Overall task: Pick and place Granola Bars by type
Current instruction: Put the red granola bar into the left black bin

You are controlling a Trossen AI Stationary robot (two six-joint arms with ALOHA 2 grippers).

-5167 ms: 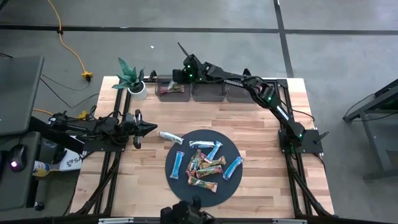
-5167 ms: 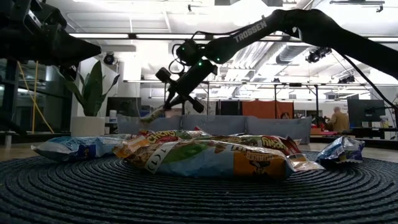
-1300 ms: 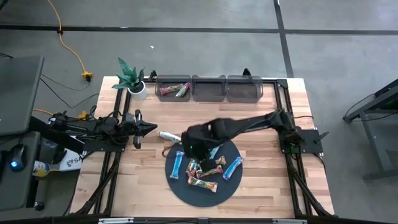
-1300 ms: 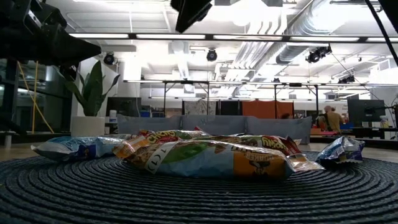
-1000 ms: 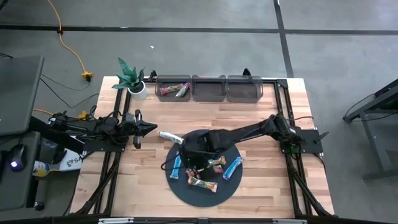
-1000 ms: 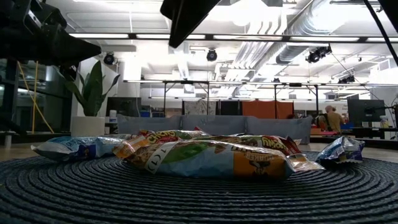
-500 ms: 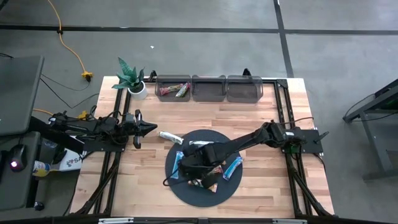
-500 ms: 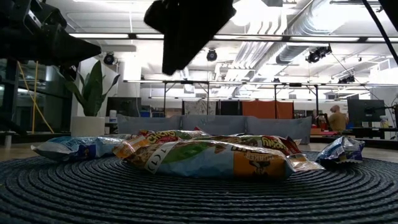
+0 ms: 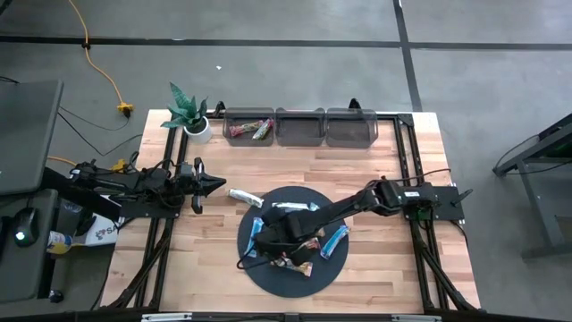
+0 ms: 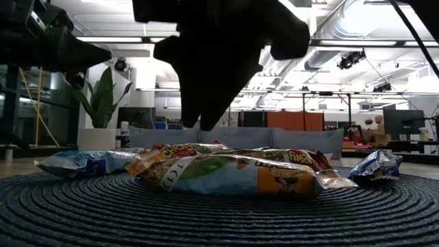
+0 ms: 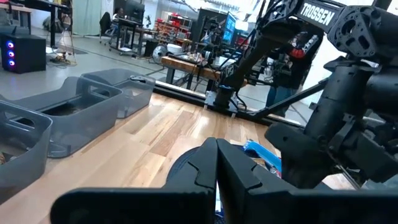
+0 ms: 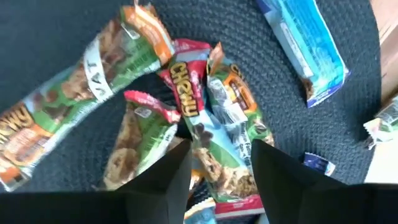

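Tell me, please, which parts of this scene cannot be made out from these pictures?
- High view: the right gripper and its arm cover the middle Granola Bars on the dark round mat, so their number stays unknown.
- Low view: the bars lie edge-on, hiding those behind the front ones.
- Right wrist view: the bar between the fingers runs under them; contact cannot be judged.
- High view: the wrappers in the left bin are too small to identify.

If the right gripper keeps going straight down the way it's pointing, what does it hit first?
Most likely the red Chewy bar in the pile on the dark round mat. The right gripper is open, its fingers either side of that bar. How far above it sits is unclear.
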